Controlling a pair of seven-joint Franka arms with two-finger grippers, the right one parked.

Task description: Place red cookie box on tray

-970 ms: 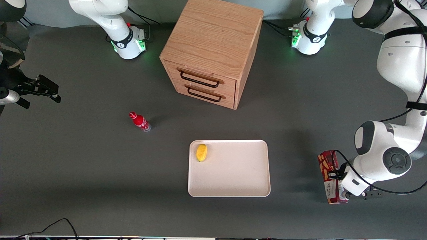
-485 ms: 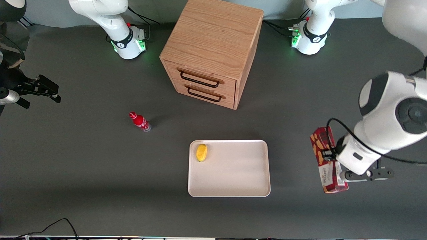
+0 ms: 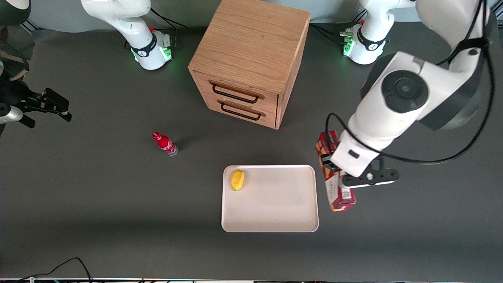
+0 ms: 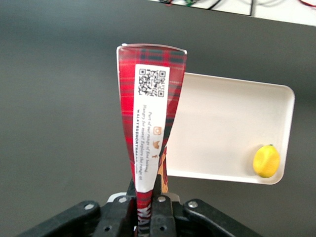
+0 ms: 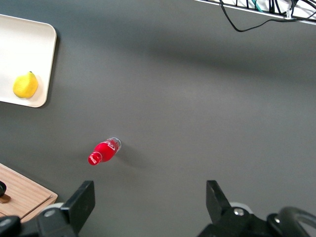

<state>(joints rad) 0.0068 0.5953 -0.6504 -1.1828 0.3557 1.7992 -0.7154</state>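
Gripper (image 4: pixel 147 207) clamped on red cookie box (image 4: pixel 150 118)

Fingers pinch the middle of the carton, carrying it lifted off the surface (image 3: pixel 98 188), just beside the tray (image 3: pixel 275 220) at its working-arm edge.

You get even, fairly bright overhead light across the dark grey bench (image 3: pixel 98 188), with no hard glare on it. Shadows are soft: the wooden drawer cabinet (image 3: pixel 251 59) throws a faint one toward the front camera, the small red bottle (image 3: pixel 165 143) a short blurred one beside it, and a broad dim band crosses the bench near the front edge. The cream tray (image 3: pixel 271 226) reads bright but not blown out. Green indicator lights glow at both arm bases. In the left wrist view the gripper (image 4: pixel 146 212) is dark and slightly soft, and the red cookie box (image 4: pixel 150 113) it clamps looks stretched, widening sharply with perspective, its print sharp. The yellow fruit (image 4: pixel 266 161) shows a mild sheen.
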